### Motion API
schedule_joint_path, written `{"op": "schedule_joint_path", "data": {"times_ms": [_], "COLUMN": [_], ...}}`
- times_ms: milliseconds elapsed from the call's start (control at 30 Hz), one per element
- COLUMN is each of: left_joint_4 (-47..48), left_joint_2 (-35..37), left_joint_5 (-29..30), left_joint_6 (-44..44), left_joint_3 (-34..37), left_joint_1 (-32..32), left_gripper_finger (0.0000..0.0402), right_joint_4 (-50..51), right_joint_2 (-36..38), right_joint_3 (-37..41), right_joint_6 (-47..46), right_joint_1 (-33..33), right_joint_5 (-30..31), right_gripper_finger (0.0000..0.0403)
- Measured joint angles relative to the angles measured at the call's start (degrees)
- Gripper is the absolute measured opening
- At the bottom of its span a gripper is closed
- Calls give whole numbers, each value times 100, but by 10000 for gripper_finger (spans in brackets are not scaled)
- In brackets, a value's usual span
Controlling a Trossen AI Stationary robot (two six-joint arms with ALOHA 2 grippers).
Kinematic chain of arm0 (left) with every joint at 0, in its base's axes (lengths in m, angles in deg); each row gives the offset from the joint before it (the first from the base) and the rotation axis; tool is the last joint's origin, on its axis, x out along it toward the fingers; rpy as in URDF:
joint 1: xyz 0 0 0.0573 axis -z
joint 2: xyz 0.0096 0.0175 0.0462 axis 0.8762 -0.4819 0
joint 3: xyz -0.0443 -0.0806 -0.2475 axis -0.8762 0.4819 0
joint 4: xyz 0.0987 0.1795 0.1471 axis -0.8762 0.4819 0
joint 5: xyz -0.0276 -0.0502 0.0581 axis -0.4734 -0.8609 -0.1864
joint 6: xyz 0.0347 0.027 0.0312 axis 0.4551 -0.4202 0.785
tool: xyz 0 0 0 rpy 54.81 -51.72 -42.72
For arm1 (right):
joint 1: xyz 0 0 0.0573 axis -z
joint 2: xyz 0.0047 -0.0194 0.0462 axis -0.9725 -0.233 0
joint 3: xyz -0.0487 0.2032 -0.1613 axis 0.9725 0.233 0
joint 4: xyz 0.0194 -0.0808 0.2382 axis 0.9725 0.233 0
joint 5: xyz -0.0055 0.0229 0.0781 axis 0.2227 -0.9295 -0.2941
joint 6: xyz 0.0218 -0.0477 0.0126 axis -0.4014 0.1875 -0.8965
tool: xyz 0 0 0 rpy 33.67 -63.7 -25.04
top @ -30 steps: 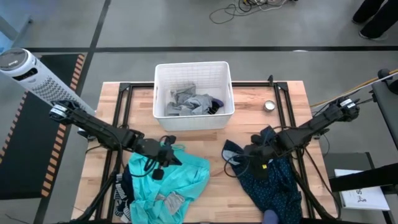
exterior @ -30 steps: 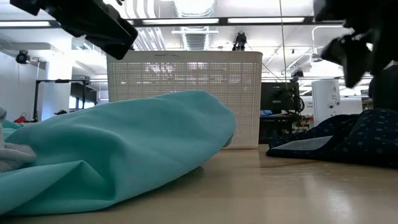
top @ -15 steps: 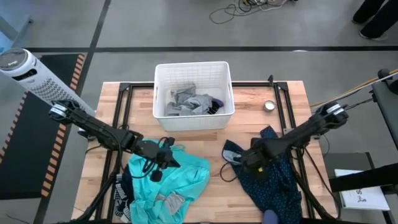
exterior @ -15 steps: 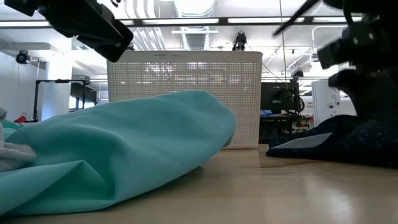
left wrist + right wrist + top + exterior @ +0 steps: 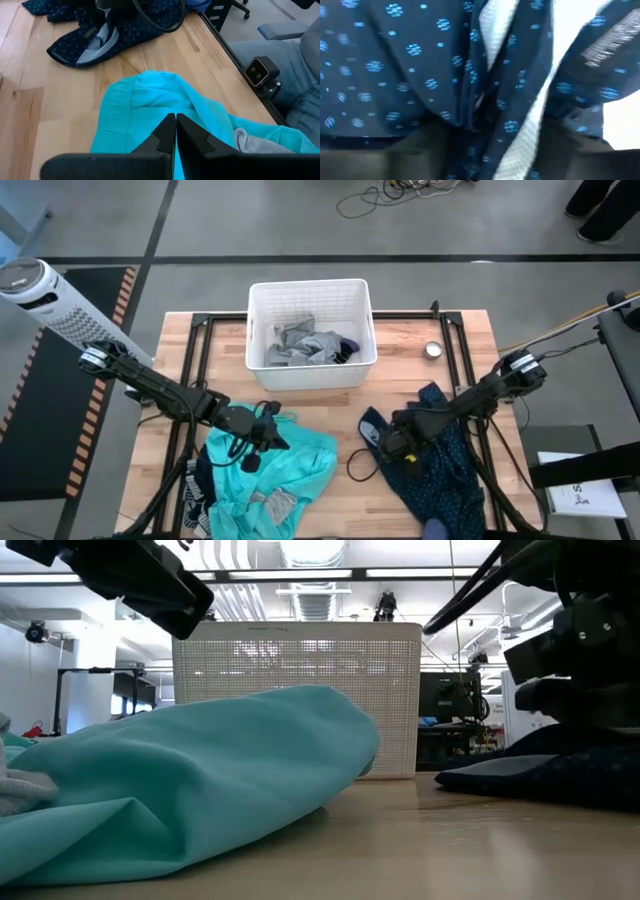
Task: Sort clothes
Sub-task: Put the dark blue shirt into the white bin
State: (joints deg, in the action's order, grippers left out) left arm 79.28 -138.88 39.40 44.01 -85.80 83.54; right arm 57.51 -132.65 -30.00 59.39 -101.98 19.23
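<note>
The large turquoise garment (image 5: 275,470) lies bunched on the table's near left; it also shows in the left wrist view (image 5: 150,105). A small grey garment (image 5: 277,504) lies on its near edge. A navy garment with white lettering (image 5: 196,494) pokes out at its left. My left gripper (image 5: 266,430) is shut and hovers well above the turquoise garment's far part. The dark blue dotted garment (image 5: 435,465) lies spread on the near right. My right gripper (image 5: 393,444) is open and down on that garment's left part. My right gripper comes down from above onto the dotted garment's left part (image 5: 475,107). A bunched ridge of the cloth stands between its open fingers. The garment lies slack on the table (image 5: 560,775).
The white ribbed bin (image 5: 311,365) stands at the far middle with grey and dark clothes inside. A small metal round object (image 5: 432,350) sits to the right of the bin. A black cable loop (image 5: 358,466) lies between the two garments. Bare wood shows between them.
My right gripper has gone down and toward the table's left and near edges, from above the dotted garment onto its left part.
</note>
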Motion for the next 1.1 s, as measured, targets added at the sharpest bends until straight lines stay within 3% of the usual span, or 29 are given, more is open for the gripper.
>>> {"op": "schedule_joint_path", "data": {"times_ms": [133,167,533,1100], "left_joint_4": [-89,-98,-125,-140], "left_joint_2": [0,0,0,0], "left_joint_5": [4,4,160,166], "left_joint_6": [12,17,109,216], "left_joint_3": [0,0,0,0], "left_joint_1": [0,0,2,15], "left_gripper_finger": [0,0,0,0], "right_joint_4": [-129,-145,-172,675], "right_joint_2": [131,178,990,1343], "right_joint_3": [19,26,-466,-2805], "right_joint_6": [199,260,439,1393], "right_joint_1": [65,85,186,186], "right_joint_5": [201,220,869,2141], "right_gripper_finger": [42,24,6,3]}}
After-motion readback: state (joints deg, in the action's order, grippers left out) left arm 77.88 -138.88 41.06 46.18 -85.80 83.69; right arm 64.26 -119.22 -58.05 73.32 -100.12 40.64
